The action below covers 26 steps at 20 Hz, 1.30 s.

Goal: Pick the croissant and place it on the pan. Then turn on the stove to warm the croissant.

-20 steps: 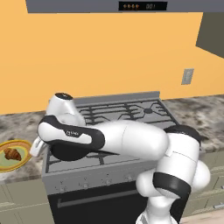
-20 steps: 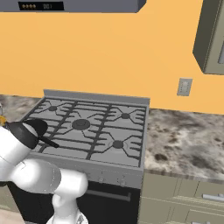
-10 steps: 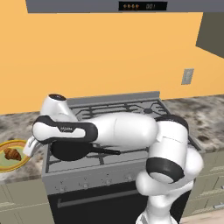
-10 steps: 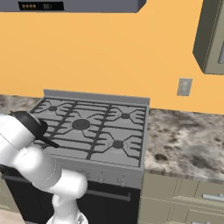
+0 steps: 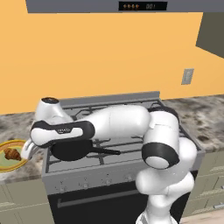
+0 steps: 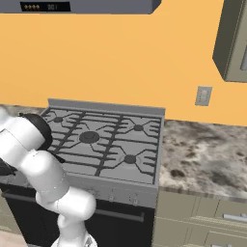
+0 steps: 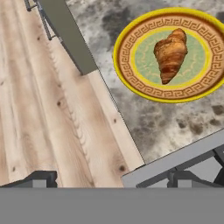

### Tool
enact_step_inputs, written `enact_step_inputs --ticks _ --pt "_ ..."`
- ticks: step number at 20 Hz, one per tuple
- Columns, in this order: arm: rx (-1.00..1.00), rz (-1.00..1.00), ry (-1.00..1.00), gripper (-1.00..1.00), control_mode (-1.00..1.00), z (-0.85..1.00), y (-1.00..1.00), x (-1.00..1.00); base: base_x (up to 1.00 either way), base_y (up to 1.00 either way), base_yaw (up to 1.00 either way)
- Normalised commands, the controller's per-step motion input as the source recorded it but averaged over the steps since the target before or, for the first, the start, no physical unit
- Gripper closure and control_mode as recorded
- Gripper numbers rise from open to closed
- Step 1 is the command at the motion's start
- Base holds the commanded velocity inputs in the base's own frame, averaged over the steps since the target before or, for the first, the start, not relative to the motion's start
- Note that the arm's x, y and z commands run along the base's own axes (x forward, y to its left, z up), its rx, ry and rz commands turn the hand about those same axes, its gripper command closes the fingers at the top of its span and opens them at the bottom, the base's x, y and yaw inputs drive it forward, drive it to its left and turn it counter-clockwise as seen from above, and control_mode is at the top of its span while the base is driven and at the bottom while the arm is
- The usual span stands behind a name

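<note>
One croissant (image 7: 170, 54), golden brown with darker ridges and tapering to a point at each end, is lying alone in the green middle of a plate (image 7: 131, 72). That plate is wearing a bright yellow rim and a brown patterned band inside it, and it is sitting on the speckled stone tabletop (image 7: 144, 118) just beside the stove's (image 5: 131, 164) left edge. In the left base view the croissant (image 5: 12, 154) is showing as a small brown shape on the same plate (image 5: 8, 166).

Nothing is resting in the pan (image 5: 70, 150), which is sitting on the front left grates with its thin black handle pointing right across the stove top. The pan is round, black and shallow.

Both jaws of the gripper (image 7: 111, 179) are standing spread wide with nothing between them; they are hanging above the tabletop edge and the wooden floor (image 7: 48, 109), near the plate but apart from it. In the left base view the arm is reaching left over the pan, with the hand (image 5: 28, 148) tipping down next to the plate.
</note>
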Motion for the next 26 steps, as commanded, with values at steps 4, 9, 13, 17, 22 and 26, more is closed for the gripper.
enact_step_inputs --ticks 4,9,13,17,22,26 --pt "-0.03 0.00 0.00 -1.00 -1.00 -0.09 0.11 0.07 0.00 0.00 0.00" --pt "-0.02 0.00 0.00 -1.00 -1.00 -0.07 0.09 0.13 0.00 0.00 0.00" --pt "-0.02 0.00 0.00 -1.00 -1.00 -0.09 0.03 0.20 0.00 0.00 0.00" --pt "-0.03 0.00 0.00 -1.00 -1.00 -0.15 0.07 0.20 0.00 0.00 0.00" --pt "-0.04 0.00 0.00 -1.00 -1.00 -0.16 0.13 0.19 0.00 0.00 0.00" --pt "-0.04 0.00 0.00 -1.00 -1.00 -0.17 0.14 0.19 0.00 0.00 0.00"
